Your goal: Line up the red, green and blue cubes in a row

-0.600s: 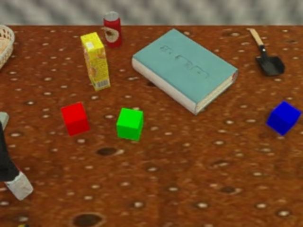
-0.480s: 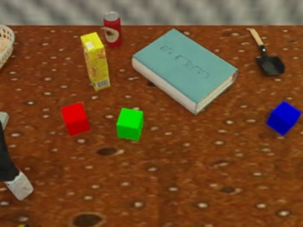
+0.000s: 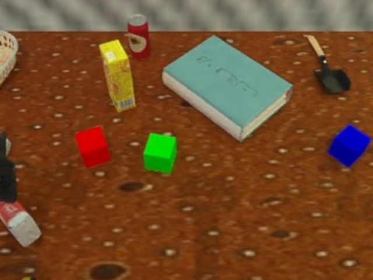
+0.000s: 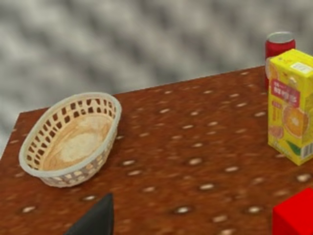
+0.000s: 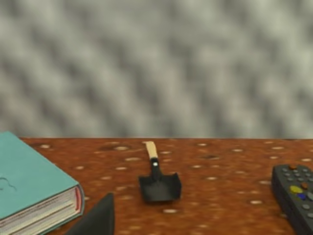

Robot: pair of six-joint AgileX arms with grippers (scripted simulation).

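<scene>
L gripper sits at the table's left edge, low in the top view; only a dark bit of it shows, so can't tell if fingers are wide or narrow. One dark fingertip pokes into the L wrist view.

Red cube is nearest, just off to the gripper's right, not touching. Green cube sits beyond it, same side, near the red w/ a gap between. Blue cube is well apart, over by the right edge.

R arm isn't in the top view (its wrist cam shows one dark fingertip, state can't be told).

Other stuff: yellow juice carton upright behind the red cube, red can behind that, wicker basket far-left corner, teal book, small black shovel, remote control.
</scene>
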